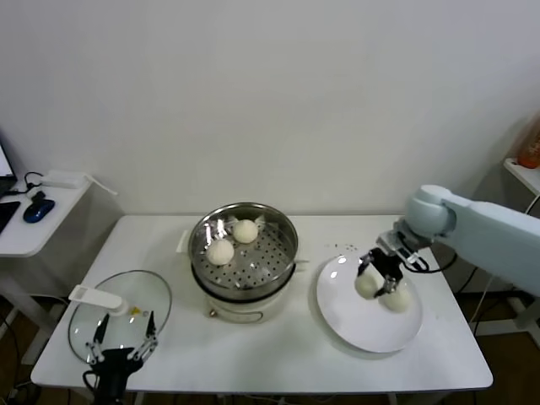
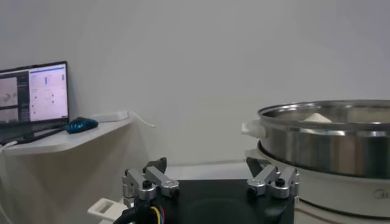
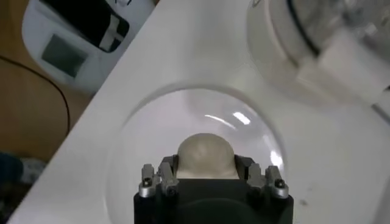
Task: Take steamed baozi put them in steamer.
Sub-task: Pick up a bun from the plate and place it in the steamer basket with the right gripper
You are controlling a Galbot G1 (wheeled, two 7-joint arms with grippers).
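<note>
Left gripper at the near left table edge, idle, jaws spread wide on nothing, just over the near rim of the glass lid lying flat with its white handle. Right gripper is over the white plate on the right, fingers pinched onto one baozi; in the right wrist view that bun sits snug between the fingers, with the plate below. A second bun lies on the plate, well below the held one. Steamer is mid-table, left of the plate, between it and the lid; two more buns inside on the perforated bottom, one nearer left, one farther. Nothing between plate and steamer. Side desk with blue mouse far left; the left wrist view also shows a monitor there.
</note>
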